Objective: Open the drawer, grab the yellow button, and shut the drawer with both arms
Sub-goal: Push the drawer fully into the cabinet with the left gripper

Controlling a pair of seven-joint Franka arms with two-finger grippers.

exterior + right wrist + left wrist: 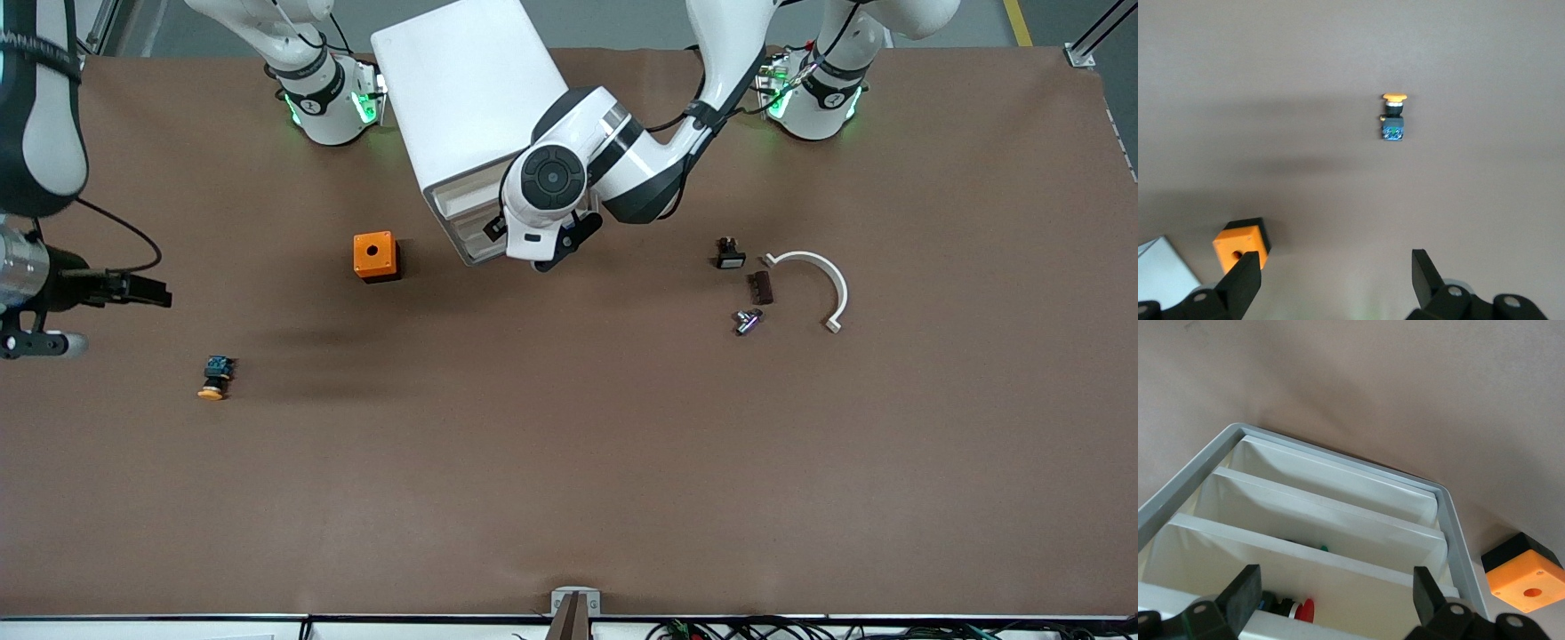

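Button lies on brown table; left pincer at drawer, right pincer, both agape, empty

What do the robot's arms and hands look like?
Two glossy white jointed arms with black joint bands, thin black cables and green lights at their bases. The left hand and right hand each have two dark, blocky fingers.

- left glossy white jointed arm reaches in from its base, wrist bent down; its dark two-finger gripper has fingers spread wide.
- right glossy white jointed arm is raised, wrist bent down; its dark two-finger gripper has fingers spread apart, holding nothing.
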